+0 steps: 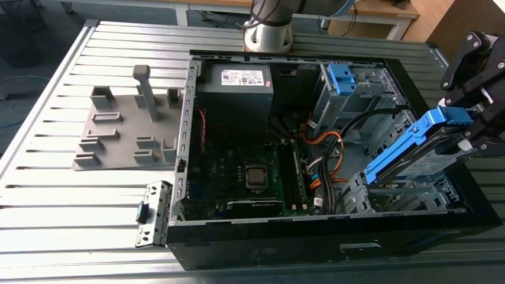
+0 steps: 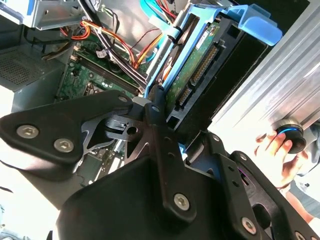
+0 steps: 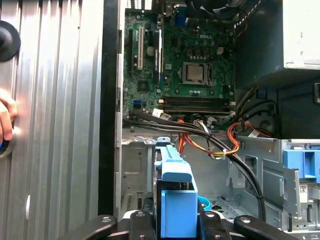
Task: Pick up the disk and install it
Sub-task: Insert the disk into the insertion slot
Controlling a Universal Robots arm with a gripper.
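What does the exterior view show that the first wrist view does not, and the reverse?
The exterior view adds the grey plastic fixture plate with upright posts, on the exterior view's left of the black computer case, and the arm's silver base. The first wrist view adds a person's hand by the slatted metal table. Both share the green motherboard and the black gripper shut on the silver disk in its blue plastic bracket.

hand (image 1: 467,133) cut off at exterior view's right edge; disk (image 1: 418,151) partly hidden behind it; person's fingers (image 3: 5,117) cropped in first wrist view.
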